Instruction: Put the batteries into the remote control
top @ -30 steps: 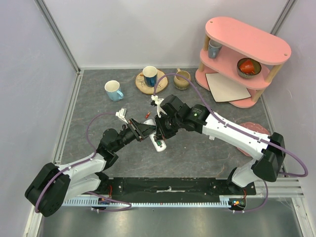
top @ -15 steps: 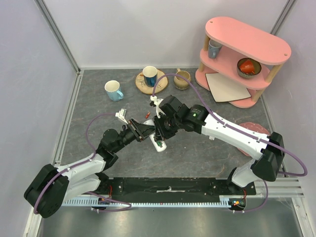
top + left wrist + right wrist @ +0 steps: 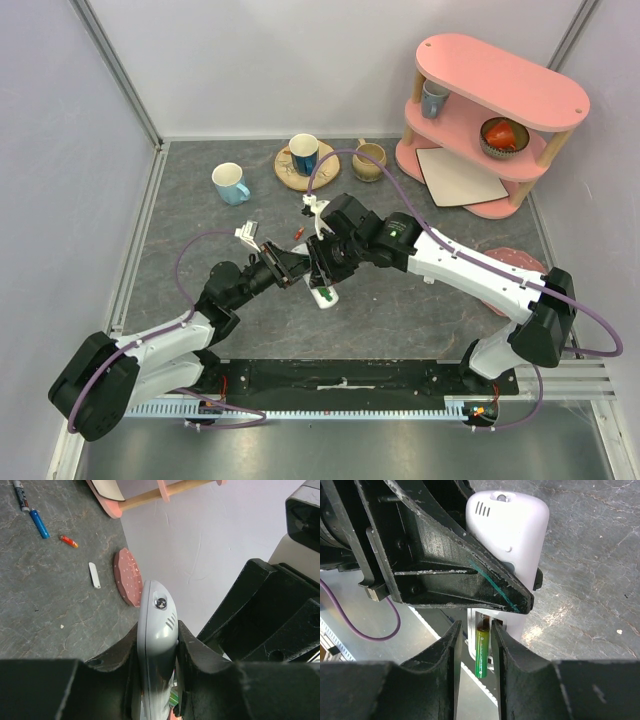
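Top view looks down from above and behind the arms, wide over the counter; both wrist views sit close, sharing the remote control.

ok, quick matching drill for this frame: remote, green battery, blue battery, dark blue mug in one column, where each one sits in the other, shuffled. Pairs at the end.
Things
1. remote control
2. green battery
3. blue battery
4. dark blue mug

Places
A. lying loose on the table
B. on the wooden coaster
C. clamped in the left gripper
D. between the fingers of the right gripper, at the remote's slot

Pairs: 1-C, 2-D, 3-A, 4-B
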{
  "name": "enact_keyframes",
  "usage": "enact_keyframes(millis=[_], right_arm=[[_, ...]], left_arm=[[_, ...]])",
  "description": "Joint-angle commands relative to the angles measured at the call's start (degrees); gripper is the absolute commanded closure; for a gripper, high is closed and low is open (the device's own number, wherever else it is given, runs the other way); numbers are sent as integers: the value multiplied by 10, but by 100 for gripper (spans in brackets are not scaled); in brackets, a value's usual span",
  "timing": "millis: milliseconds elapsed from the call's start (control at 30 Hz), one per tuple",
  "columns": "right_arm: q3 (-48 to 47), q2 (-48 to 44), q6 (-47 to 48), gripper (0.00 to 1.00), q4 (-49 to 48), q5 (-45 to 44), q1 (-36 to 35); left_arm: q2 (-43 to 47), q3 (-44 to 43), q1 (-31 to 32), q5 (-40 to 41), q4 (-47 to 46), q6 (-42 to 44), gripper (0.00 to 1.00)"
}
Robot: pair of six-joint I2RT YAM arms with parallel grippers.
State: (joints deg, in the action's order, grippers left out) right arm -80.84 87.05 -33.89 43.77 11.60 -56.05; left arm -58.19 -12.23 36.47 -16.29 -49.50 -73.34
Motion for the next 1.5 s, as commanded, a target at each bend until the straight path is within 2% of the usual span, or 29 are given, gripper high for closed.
enact_keyframes(millis=[0, 233, 533, 900, 1033, 1133, 1200, 1233, 1300, 1467], right_arm=[[-30, -3, 4, 62, -4, -25, -3], [-76, -9, 18, 53, 34, -49, -2], [-106, -21, 27, 50, 64, -63, 1], [-168, -59, 45, 46, 108, -112, 6], [-101, -112, 40, 46, 75, -155, 6], [11, -178, 12, 46, -34, -174, 7], [106, -219, -1, 46, -98, -159, 7], [130, -250, 0, 45, -146, -149, 8], [180, -271, 6, 43, -177, -119, 7], [257, -334, 1, 33, -275, -83, 7]], left_arm=[[8, -15, 9, 3, -82, -12, 98], [-24, -16, 9, 3, -119, -31, 98], [-36, -16, 9, 9, -132, -38, 98], [-108, -1, 10, 14, -268, -134, 98], [-121, 2, 9, 14, -285, -166, 98], [-126, 6, 9, 18, -304, -183, 98], [-127, 6, 9, 17, -303, -191, 98], [-126, 5, 9, 16, -303, -193, 98], [-126, 5, 9, 12, -302, -199, 98], [-116, 5, 9, 1, -284, -203, 98]])
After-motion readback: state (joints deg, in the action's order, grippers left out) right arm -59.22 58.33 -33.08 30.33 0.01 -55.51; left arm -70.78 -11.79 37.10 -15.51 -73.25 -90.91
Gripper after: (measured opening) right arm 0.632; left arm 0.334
